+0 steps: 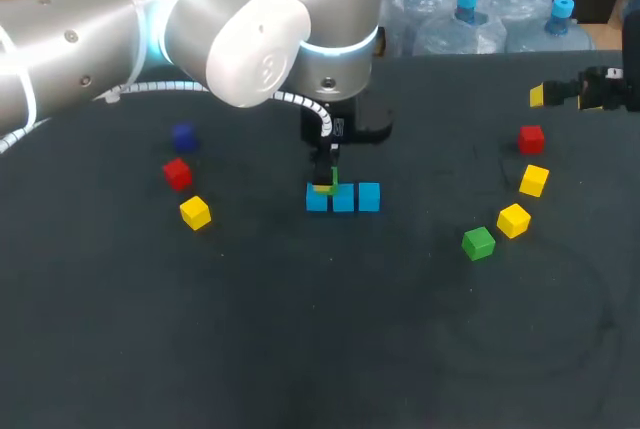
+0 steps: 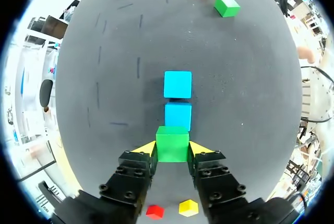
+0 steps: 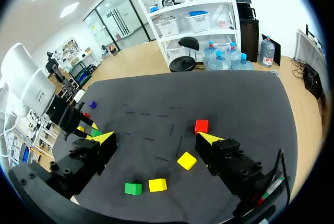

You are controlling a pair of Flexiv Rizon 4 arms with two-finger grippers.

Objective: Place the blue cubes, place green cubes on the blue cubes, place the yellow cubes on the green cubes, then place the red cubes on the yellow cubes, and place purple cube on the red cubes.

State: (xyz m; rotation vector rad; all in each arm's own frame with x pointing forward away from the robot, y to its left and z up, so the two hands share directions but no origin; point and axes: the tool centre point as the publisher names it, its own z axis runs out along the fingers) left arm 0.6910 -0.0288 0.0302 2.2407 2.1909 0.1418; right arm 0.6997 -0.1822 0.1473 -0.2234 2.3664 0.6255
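Note:
Three blue cubes (image 1: 343, 199) lie in a row at the table's middle. My left gripper (image 1: 325, 185) (image 2: 172, 148) is shut on a green cube (image 2: 172, 143) right over the row's left end cube; that cube is hidden in the left wrist view, where the other two blue cubes (image 2: 178, 116) lie ahead. Whether the green cube rests on the blue one I cannot tell. A second green cube (image 1: 478, 242) (image 3: 133, 188), two yellow cubes (image 1: 514, 219) (image 1: 534, 180) and a red cube (image 1: 531, 138) sit at the right. My right gripper (image 1: 560, 94) (image 3: 156, 139) hangs open above the far right, holding nothing.
On the left lie a purple cube (image 1: 183, 135), a red cube (image 1: 177, 173) and a yellow cube (image 1: 195, 212). The dark table (image 1: 300, 349) has free room along its front. My left arm (image 1: 150, 19) spans the back left.

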